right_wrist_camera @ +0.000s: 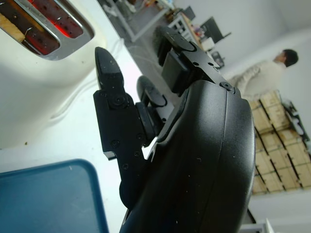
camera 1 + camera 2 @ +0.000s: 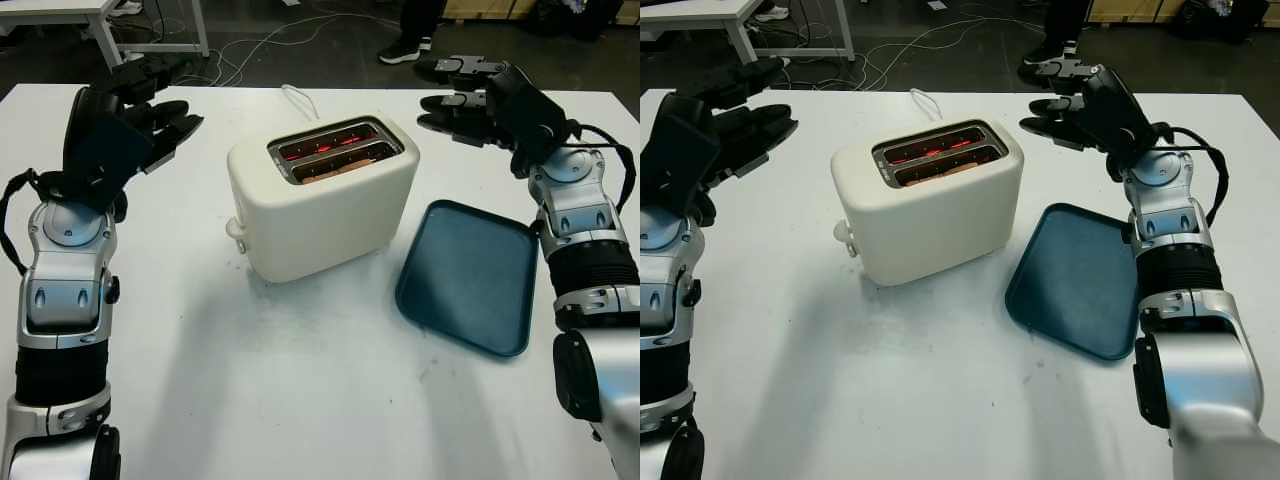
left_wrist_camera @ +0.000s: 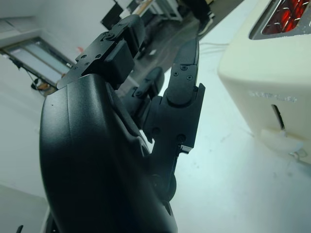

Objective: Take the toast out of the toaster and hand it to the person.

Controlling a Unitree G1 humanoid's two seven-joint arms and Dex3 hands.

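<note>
Both our hands are up in the air holding nothing: left hand (image 2: 150, 115) open off to the toaster's left, right hand (image 2: 460, 100) open just past its far right corner. So we're still at the pre-reach stage. The toaster (image 2: 320, 200) glows red inside, with the toast (image 2: 335, 165) sunk low in the near slot. A blue tray (image 2: 470, 275) sits right of it. Next we'd probably need the slice popped up, then a pinch from above.

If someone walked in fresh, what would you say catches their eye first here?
The cream toaster at the table's middle, its slots glowing red with toast down in the nearer one. Beside it lies a dark blue tray, and an open robot hand hovers on either side: left, right.
</note>
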